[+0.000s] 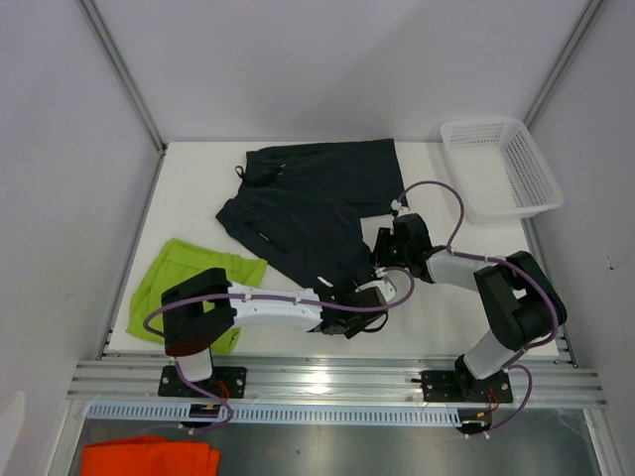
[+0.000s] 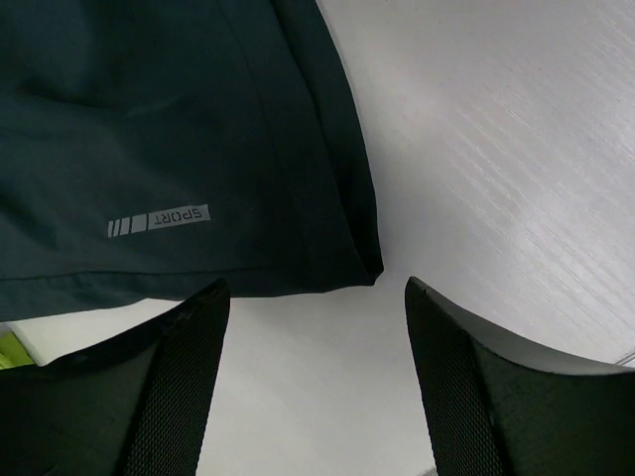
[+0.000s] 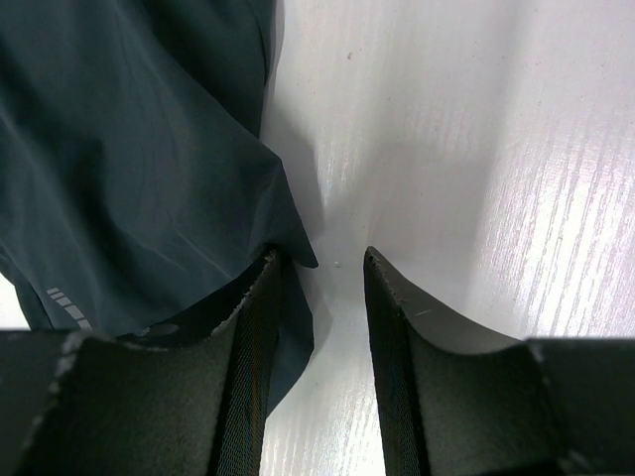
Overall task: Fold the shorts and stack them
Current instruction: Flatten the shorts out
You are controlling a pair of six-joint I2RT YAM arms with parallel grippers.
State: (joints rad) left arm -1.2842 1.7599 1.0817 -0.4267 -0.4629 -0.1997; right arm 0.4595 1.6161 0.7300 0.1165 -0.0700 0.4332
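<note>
Neither pair stacked, both tools poised at the dark pair's near hem

The dark shorts (image 1: 313, 208) lie spread across the middle of the bench (image 1: 198, 188), waistband toward the left and one leg running down toward the arms. They look rumpled rather than folded. The green shorts (image 1: 189, 273) sit apart at the near left of the bench, partly under the left arm, so I cannot tell whether they are folded. Nothing is stacked. By my reading the work is at an early stage: the dark pair needs its folds, the green pair may too, and then one goes on the other.

Both arms reach inward and low, meeting at the dark pair's near leg. The left tool (image 2: 313, 288) is spread wide and holds nothing. The hem corner with the small printed label lies just ahead of its fingertips, and bare bench shows between them. The right tool (image 3: 319, 256) stands partly spread at the leg's right edge. A fold of dark cloth touches the tip of one finger, and the gap between the fingers shows cloth on one side and bench on the other, so no pinch is visible

A white basket (image 1: 501, 169) rests at the far right corner, and an orange cloth (image 1: 149, 458) lies below the bench's near edge, well apart from the shorts
</note>
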